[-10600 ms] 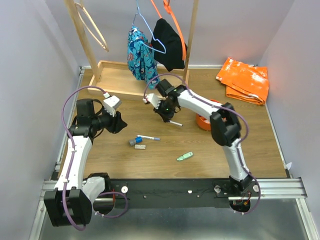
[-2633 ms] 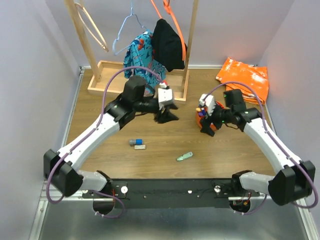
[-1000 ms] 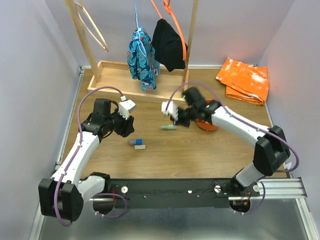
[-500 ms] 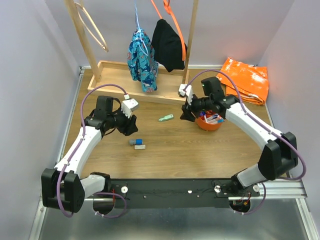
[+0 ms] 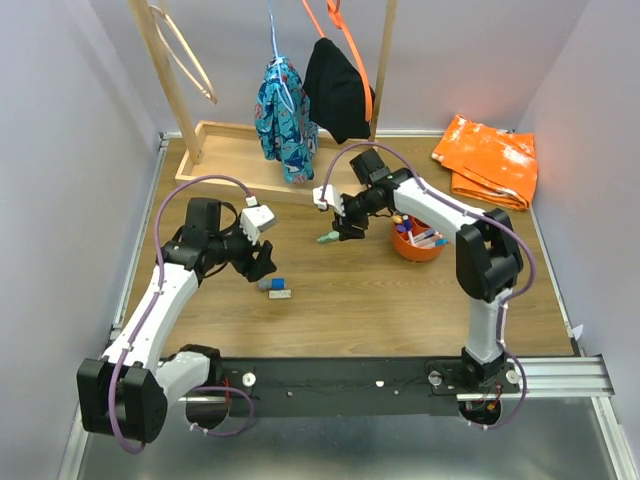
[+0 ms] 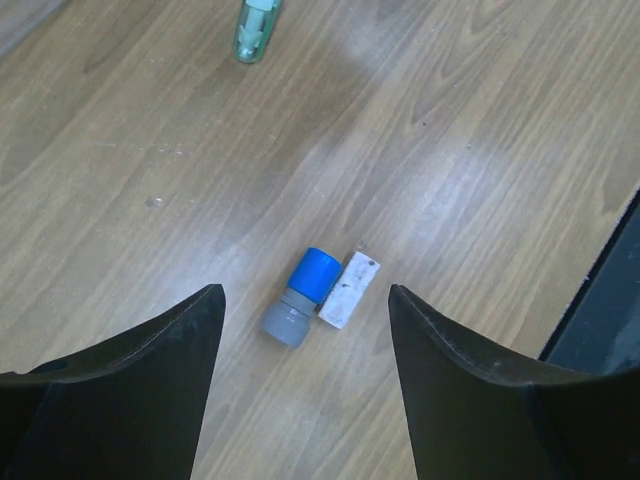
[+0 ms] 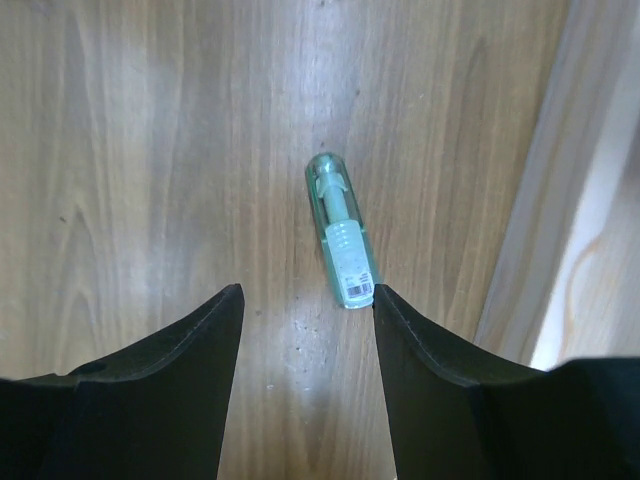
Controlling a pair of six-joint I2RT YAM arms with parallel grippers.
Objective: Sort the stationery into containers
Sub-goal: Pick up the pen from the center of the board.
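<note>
A mint-green piece point(image 5: 326, 237) lies on the wooden table, and my right gripper point(image 5: 346, 226) hovers open right over it. In the right wrist view the mint-green piece point(image 7: 343, 245) lies just ahead of the right gripper point(image 7: 307, 292), its near end beside the right fingertip, nothing held. The orange cup point(image 5: 413, 247), just right of that gripper, holds several pens. My left gripper point(image 5: 257, 262) stands wide open above a blue-capped grey piece point(image 6: 300, 310) and a small white eraser point(image 6: 349, 290). The left gripper point(image 6: 305, 292) grips nothing.
A wooden rack base point(image 5: 226, 157) with hanging clothes point(image 5: 285, 110) stands at the back; its edge point(image 7: 585, 200) runs close to the right gripper. An orange bag point(image 5: 487, 160) lies at the back right. The black rail point(image 5: 340, 385) runs along the near edge.
The right gripper has swung from beside the cup back left over the mint-green piece. The left jaws have spread wider above the blue-capped piece.
</note>
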